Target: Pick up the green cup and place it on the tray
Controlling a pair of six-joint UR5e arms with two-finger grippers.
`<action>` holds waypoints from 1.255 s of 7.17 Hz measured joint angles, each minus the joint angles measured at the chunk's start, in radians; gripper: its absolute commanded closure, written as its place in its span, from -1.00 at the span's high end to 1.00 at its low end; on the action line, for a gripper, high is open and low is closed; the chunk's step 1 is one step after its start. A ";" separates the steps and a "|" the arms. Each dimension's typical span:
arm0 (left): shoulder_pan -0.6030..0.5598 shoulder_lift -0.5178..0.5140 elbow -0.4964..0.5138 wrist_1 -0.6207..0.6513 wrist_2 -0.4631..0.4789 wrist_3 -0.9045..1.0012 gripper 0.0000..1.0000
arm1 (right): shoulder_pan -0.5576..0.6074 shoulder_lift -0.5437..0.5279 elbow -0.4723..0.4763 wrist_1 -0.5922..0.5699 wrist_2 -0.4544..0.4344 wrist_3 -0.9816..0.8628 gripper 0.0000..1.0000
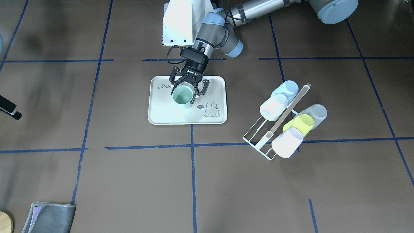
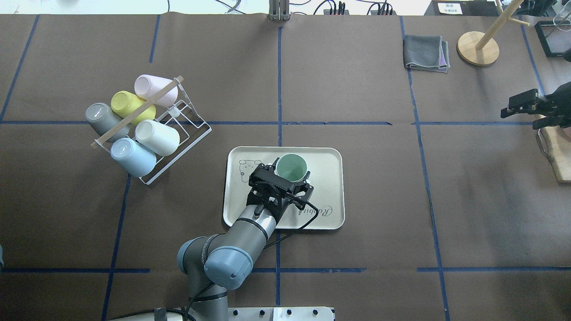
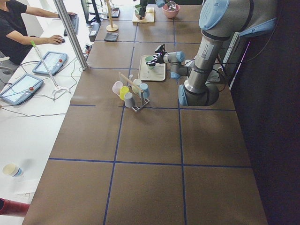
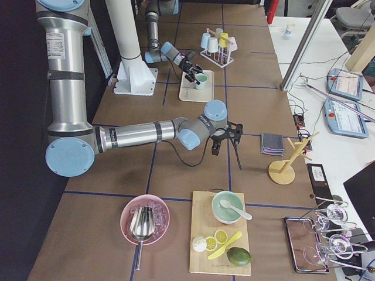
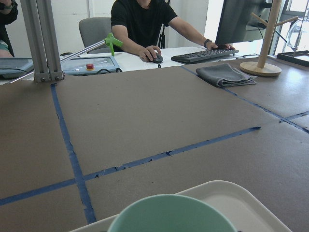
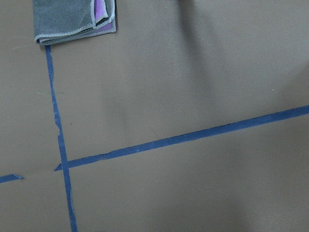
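Observation:
The pale mint-green cup (image 1: 182,96) stands upright on the cream "Rabbit" tray (image 1: 161,111), near its middle; it also shows in the overhead view (image 2: 291,167) on the tray (image 2: 328,187). My left gripper (image 1: 187,92) comes in low from the robot's side, its fingers on either side of the cup and against its wall. The left wrist view shows the cup's rim (image 5: 171,215) and a tray corner (image 5: 241,198). My right gripper (image 2: 531,107) hangs far off at the table's right, empty, its fingers apart in the exterior right view (image 4: 225,149).
A white wire rack (image 2: 178,133) left of the tray holds several cups lying down, among them a yellow-green one (image 2: 127,104) and a light blue one (image 2: 131,156). A grey folded cloth (image 2: 426,53) and a wooden stand (image 2: 478,48) sit at the far right.

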 measured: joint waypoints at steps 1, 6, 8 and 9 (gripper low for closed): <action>-0.001 0.000 0.000 0.000 -0.001 0.002 0.99 | 0.000 0.000 0.000 0.000 0.000 0.000 1.00; -0.012 0.012 -0.085 0.002 -0.022 0.104 0.98 | -0.001 0.000 -0.001 0.000 -0.001 0.000 1.00; -0.017 0.021 -0.160 0.009 -0.035 0.129 0.98 | -0.001 0.001 -0.003 0.000 -0.001 0.000 1.00; -0.029 0.022 -0.181 0.012 -0.052 0.139 0.98 | 0.000 -0.001 -0.003 0.000 -0.001 0.000 1.00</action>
